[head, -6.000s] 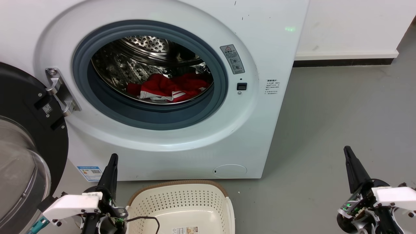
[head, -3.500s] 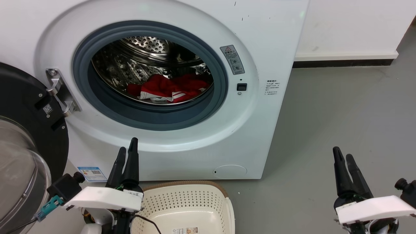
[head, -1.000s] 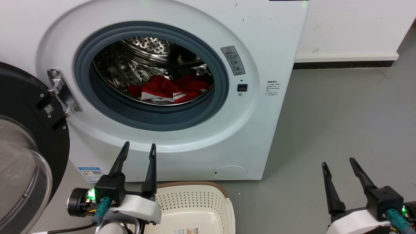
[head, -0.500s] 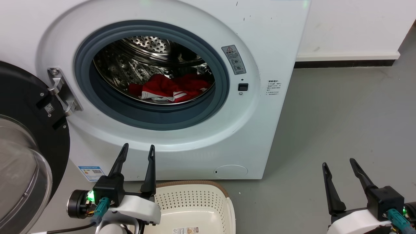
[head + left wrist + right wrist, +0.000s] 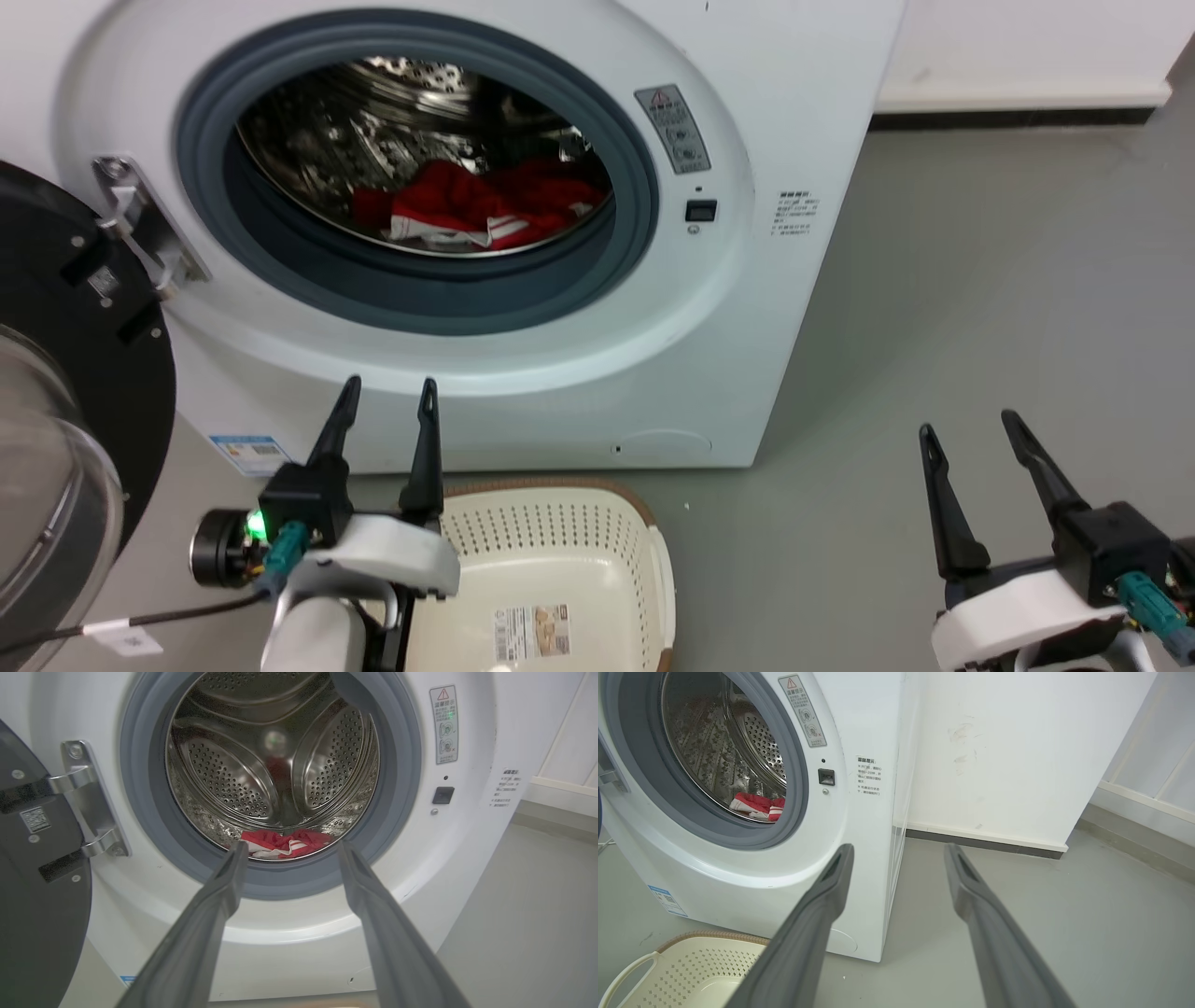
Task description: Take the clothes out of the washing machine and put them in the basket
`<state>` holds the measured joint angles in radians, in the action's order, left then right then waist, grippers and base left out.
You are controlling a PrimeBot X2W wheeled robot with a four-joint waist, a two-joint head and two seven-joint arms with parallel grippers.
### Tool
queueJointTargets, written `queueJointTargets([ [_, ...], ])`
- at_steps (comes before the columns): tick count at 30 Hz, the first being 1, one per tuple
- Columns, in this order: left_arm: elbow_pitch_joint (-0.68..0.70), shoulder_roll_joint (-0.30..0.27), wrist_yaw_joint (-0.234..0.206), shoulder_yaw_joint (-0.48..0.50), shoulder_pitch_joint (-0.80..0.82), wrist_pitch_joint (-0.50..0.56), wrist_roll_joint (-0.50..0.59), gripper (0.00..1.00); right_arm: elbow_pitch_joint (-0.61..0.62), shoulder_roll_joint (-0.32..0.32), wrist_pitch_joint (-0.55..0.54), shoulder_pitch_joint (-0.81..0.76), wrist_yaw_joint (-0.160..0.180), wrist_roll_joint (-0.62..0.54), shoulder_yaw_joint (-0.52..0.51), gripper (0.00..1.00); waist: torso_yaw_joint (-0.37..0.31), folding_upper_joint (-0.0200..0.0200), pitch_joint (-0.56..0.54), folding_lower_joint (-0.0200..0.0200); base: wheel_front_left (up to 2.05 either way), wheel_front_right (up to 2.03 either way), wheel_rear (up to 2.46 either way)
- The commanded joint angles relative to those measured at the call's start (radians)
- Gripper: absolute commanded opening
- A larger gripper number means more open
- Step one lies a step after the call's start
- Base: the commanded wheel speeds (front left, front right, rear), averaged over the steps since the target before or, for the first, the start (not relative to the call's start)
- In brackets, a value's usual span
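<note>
door (image 5: pixel 93 308) wide open | left gripper (image 5: pixel 389 385) fingers apart, holding nothing | clothes (image 5: pixel 476 201) lie low inside the washing machine (image 5: pixel 775 112) | basket (image 5: pixel 560 532) has no clothes yet | right gripper (image 5: pixel 968 425) fingers apart too | the view just moved closer, so reaching in seems next

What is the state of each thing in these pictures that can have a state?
Washing machine: clothes inside, not yet emptied.
Door: open, swung to the left.
Clothes: crumpled in the drum, not gripped.
Basket: upright on the floor, no clothes in the part that shows.
Left hand: open, empty, pointing at the porthole.
Right hand: open, empty, above the floor.
</note>
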<state>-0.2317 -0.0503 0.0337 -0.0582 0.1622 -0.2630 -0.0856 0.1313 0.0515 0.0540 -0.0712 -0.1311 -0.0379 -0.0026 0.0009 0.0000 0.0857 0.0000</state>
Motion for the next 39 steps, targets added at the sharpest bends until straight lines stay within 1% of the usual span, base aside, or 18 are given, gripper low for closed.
queueJointTargets([
  [1,-0.011,0.000,-0.008,0.007,0.035,-0.003,-0.007,1.00,0.014,-0.002,0.000,0.023,0.001,-0.004,0.007,1.00,-0.013,0.0000,0.061,0.0000,0.00,0.00,0.00],
  [6,-0.073,-0.007,-0.018,0.029,0.144,-0.003,-0.014,1.00,0.048,-0.002,0.006,0.082,0.001,-0.006,0.030,1.00,-0.044,0.0000,0.182,0.0000,0.00,0.00,0.00],
  [7,-0.086,-0.011,-0.018,0.034,0.174,-0.003,-0.015,1.00,0.055,-0.002,0.008,0.095,0.001,-0.006,0.034,1.00,-0.050,0.0000,0.211,0.0000,0.00,0.00,0.00],
  [8,-0.086,-0.011,-0.018,0.034,0.174,-0.003,-0.015,1.00,0.055,-0.002,0.008,0.095,0.001,-0.006,0.034,1.00,-0.050,0.0000,0.211,0.0000,0.00,0.00,0.00],
  [9,-0.125,-0.024,-0.011,0.046,0.233,-0.003,-0.021,1.00,0.060,-0.002,0.011,0.116,0.001,-0.005,0.037,1.00,-0.063,0.0000,0.257,0.0000,0.00,0.00,0.00],
  [10,-0.125,-0.024,-0.011,0.046,0.233,-0.003,-0.021,1.00,0.060,-0.002,0.011,0.116,0.001,-0.005,0.037,1.00,-0.063,0.0000,0.257,0.0000,0.00,0.00,0.00],
  [11,-0.143,-0.030,-0.008,0.052,0.267,-0.003,-0.027,1.00,0.064,-0.002,0.014,0.129,0.001,-0.004,0.040,1.00,-0.071,0.0000,0.284,0.0000,0.00,0.00,0.00],
  [12,-0.181,-0.039,0.000,0.057,0.332,-0.003,-0.034,1.00,0.061,-0.002,0.023,0.156,0.001,-0.002,0.044,1.00,-0.086,0.0000,0.326,0.0000,0.00,0.00,0.00],
  [17,-0.271,-0.099,0.019,0.066,0.502,0.006,-0.033,1.00,0.035,-0.002,0.048,0.214,0.001,0.017,0.061,1.00,-0.134,0.0000,0.425,0.0000,0.00,0.00,0.00],
  [21,-0.341,-0.155,0.027,0.069,0.634,0.033,-0.024,1.00,0.008,-0.003,0.068,0.247,0.001,0.033,0.073,1.00,-0.175,0.0000,0.482,0.0000,0.00,0.00,0.00],
  [22,-0.341,-0.155,0.027,0.069,0.634,0.033,-0.024,1.00,0.008,-0.003,0.068,0.247,0.001,0.033,0.073,1.00,-0.175,0.0000,0.482,0.0000,0.00,0.00,0.00],
  [23,-0.374,-0.193,0.033,0.071,0.704,0.057,-0.016,1.00,-0.002,-0.003,0.079,0.264,0.001,0.045,0.082,1.00,-0.197,0.0000,0.511,0.0000,0.00,0.00,0.00],
  [24,-0.374,-0.193,0.033,0.071,0.704,0.057,-0.016,1.00,-0.002,-0.003,0.079,0.264,0.001,0.045,0.082,1.00,-0.197,0.0000,0.511,0.0000,0.00,0.00,0.00],
  [25,-0.392,-0.205,0.036,0.069,0.735,0.067,-0.014,1.00,-0.009,-0.003,0.086,0.271,0.001,0.050,0.086,1.00,-0.206,0.0000,0.522,0.0000,0.00,0.00,0.00],
  [28,-0.444,-0.255,0.046,0.063,0.836,0.112,-0.005,1.00,-0.030,-0.003,0.104,0.288,0.001,0.070,0.103,1.00,-0.236,0.0000,0.559,0.0000,0.00,0.00,0.00],
  [31,-0.492,-0.293,0.056,0.049,0.927,0.159,0.005,1.00,-0.052,-0.002,0.120,0.310,0.001,0.089,0.120,1.00,-0.263,0.0000,0.589,0.0000,0.00,0.00,0.00],
  [38,-0.607,-0.377,0.081,0.008,1.121,0.318,0.016,1.00,-0.097,-0.003,0.152,0.347,0.001,0.125,0.167,1.00,-0.322,0.0000,0.635,0.0000,0.00,0.00,0.00],
  [39,-0.621,-0.377,0.085,-0.004,1.137,0.344,0.019,1.00,-0.103,-0.003,0.156,0.349,0.001,0.130,0.172,1.00,-0.329,0.0000,0.638,0.0000,0.00,0.00,0.00],
])
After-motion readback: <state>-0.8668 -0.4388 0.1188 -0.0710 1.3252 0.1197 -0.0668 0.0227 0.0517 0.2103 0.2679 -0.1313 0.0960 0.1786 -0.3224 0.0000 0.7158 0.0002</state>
